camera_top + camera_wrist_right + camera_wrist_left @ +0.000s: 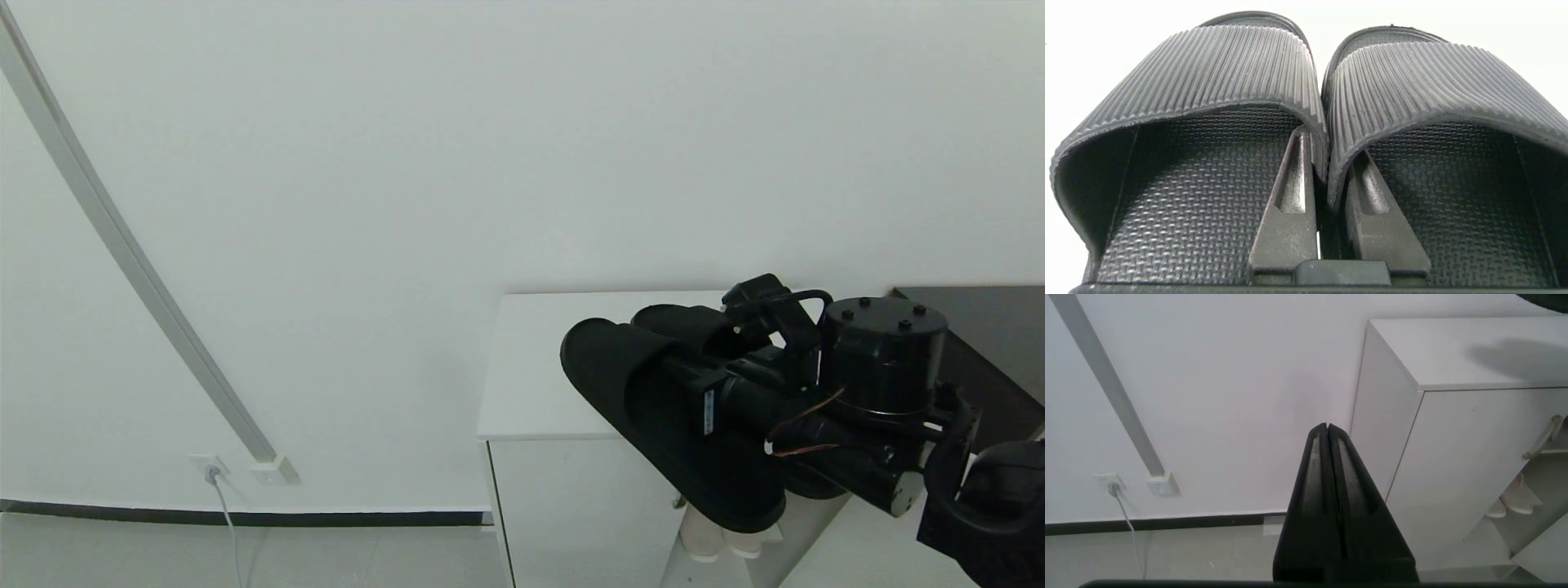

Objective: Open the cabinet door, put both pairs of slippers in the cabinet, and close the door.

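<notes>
While clamped by the right gripper, black ribbed rubber slippers hang over a white box-shaped cabinet.
The left gripper has its jaws pressed together, empty.

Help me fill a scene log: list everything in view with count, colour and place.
Black ribbed rubber slippers: two, black, side by side, held up before the cabinet.
White cabinet: one, white, against the wall, door open.
White slippers: two toes showing, white, inside the cabinet.
Wall socket with grey cable: one, white, low on the wall.
Slanted cable duct: one, grey, on the wall.
Dark surface: one, dark, right of the cabinet.
Right pincer: one, black, shut on the black slippers.
Left pincer: one, black, shut and empty.
</notes>
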Robot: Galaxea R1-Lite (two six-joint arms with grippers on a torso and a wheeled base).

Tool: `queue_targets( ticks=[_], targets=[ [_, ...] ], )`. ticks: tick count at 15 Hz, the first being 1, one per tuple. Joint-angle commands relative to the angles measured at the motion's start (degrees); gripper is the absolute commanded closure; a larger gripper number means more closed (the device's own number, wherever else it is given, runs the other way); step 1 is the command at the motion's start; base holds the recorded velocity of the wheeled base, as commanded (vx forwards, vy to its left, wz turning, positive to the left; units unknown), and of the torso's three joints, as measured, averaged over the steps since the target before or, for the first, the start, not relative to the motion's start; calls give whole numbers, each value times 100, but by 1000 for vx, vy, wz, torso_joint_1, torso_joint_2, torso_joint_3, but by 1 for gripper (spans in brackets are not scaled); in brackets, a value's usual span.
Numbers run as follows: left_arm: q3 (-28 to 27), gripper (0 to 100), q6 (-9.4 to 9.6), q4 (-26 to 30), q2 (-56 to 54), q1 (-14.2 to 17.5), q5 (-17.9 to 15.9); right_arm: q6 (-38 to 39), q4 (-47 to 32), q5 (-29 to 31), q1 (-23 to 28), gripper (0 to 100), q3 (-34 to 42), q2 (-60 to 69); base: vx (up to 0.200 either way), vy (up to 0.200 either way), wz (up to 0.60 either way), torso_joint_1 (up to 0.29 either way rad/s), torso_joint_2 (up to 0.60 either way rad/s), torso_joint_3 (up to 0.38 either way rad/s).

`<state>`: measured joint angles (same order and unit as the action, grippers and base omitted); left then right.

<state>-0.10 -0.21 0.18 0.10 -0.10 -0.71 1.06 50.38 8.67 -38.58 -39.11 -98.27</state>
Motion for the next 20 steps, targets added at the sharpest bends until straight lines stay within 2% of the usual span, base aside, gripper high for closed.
queue_targets(
  ticks=[1,5,15,20],
  targets=[
    [1,100,-6,-1,-1,1,0,-1,7,3,88,100,-27,-43,0,0,0,0,0,0],
    [1,100,-6,-1,-1,1,0,-1,-2,3,88,100,-27,-70,0,0,0,0,0,0],
    [1,100,-6,-1,-1,1,0,-9,15,3,79,100,0,-158,-200,0,0,5,1,3],
    [1,100,-14,-1,-1,1,9,-9,7,12,61,100,8,-166,0,0,0,0,0,0]
  ],
)
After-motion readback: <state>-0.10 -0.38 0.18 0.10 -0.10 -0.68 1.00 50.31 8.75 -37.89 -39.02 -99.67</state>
